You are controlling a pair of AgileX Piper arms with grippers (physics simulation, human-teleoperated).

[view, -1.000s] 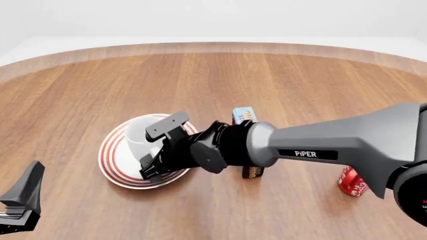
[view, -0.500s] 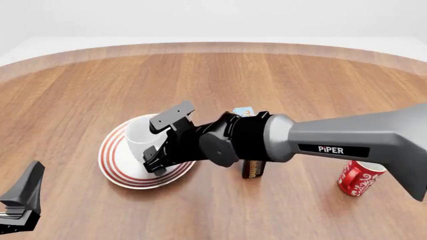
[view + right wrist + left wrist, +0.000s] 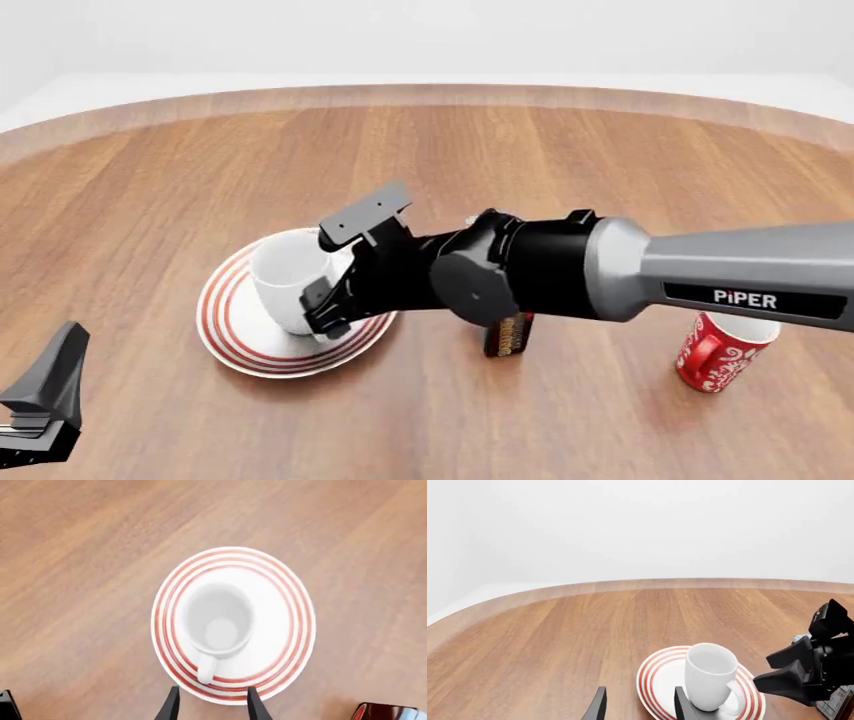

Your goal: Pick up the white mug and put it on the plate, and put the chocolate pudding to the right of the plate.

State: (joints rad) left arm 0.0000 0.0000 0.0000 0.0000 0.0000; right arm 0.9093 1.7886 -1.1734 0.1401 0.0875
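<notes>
One white mug (image 3: 287, 282) released on plate (image 3: 240, 345); right tool (image 3: 350, 268) wide, risen; left tool (image 3: 637, 711) wide.

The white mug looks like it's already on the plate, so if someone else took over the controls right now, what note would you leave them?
Right gripper: open, empty, above the plate beside the white mug, not touching it.
Left gripper: open, empty, parked at the near left of the table.
White mug: upright on the plate, empty.
Chocolate pudding: on the table just right of the plate, mostly hidden behind the right arm.
Done: mug on the plate.
Left: check the pudding's spot once the right arm clears; it appears to be right of the plate already. A red can stands farther right.
</notes>
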